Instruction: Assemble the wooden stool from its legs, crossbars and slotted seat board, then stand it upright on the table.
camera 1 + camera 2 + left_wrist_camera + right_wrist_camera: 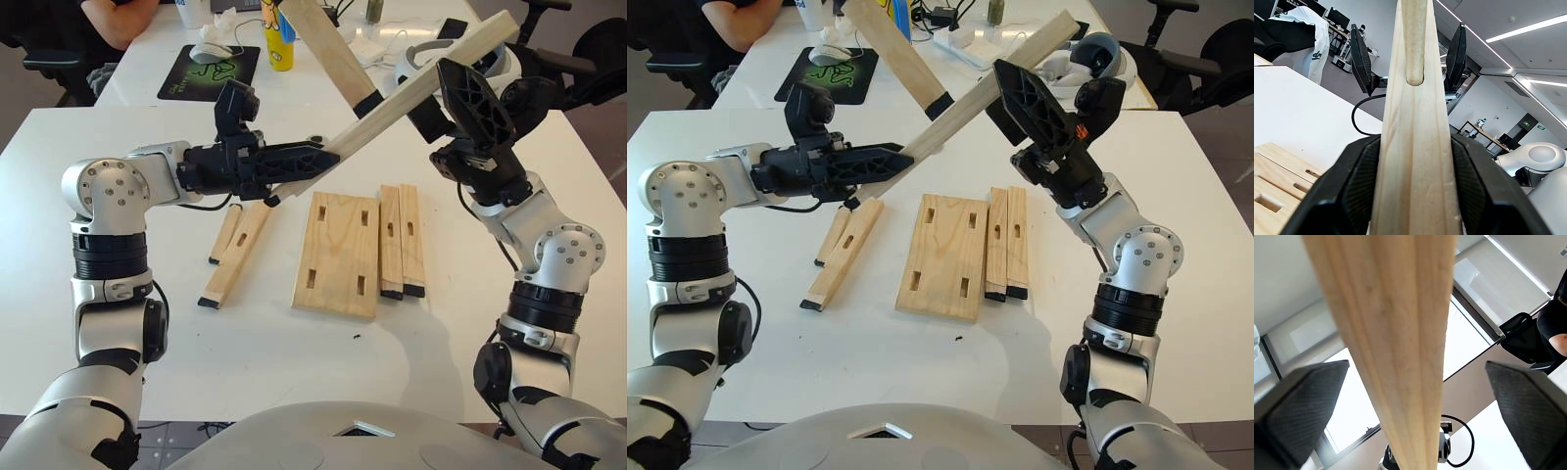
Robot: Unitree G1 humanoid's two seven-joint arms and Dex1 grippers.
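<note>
My left gripper (315,159) is shut on the low end of a long wooden leg (411,88) that slants up and to the right above the table. In the left wrist view the leg (1415,147) sits tight between the two pads. My right gripper (431,90) straddles the same leg higher up. Its fingers (1528,406) stand open, with gaps on both sides of the wood. A second bar (328,44) with a black cap meets the leg between the grippers; how they join is hidden. The slotted seat board (338,253) lies flat below.
Two bars (233,253) lie left of the seat board and two black-capped bars (402,240) lie right of it. Behind stands another table with a mouse pad (208,69), a yellow bottle (278,39) and a headset (421,57). The white table's (118,147) front is bare.
</note>
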